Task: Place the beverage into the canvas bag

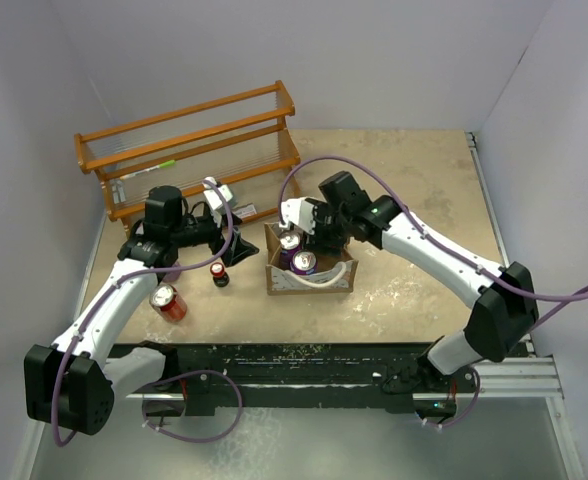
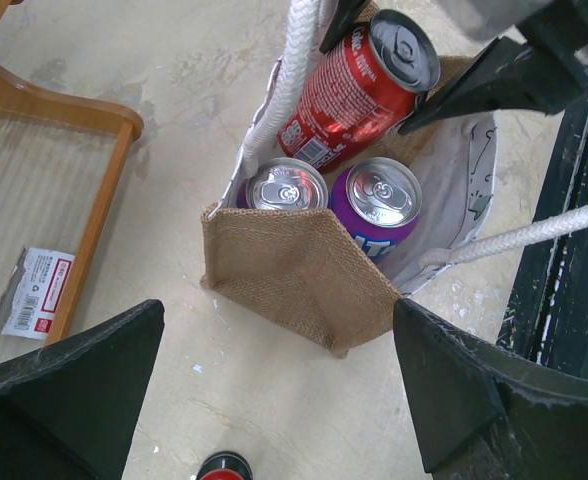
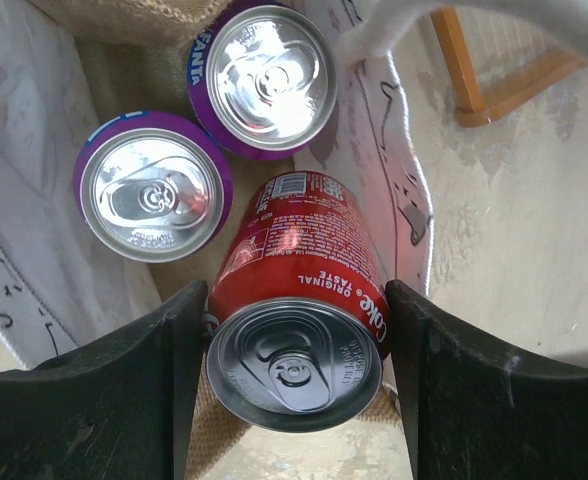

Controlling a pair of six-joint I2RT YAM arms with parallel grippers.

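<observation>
My right tool (image 3: 296, 292) clenches one red Coke can (image 3: 299, 250), tilted into the canvas bag (image 2: 304, 270) at frame centre. Two purple Fanta cans (image 2: 379, 195) stand inside. Left tool (image 2: 279, 305) is released. Two more cans (image 1: 167, 302) sit on the desk (image 1: 424, 200), lower left.

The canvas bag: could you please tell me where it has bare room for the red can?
Free: the pale-lined half beneath the tilted red can, bordered by the Fanta can, the other purple can and the canvas bag lining. Crowded: the half by the burlap wall, where both purple cans stand side by side.
</observation>
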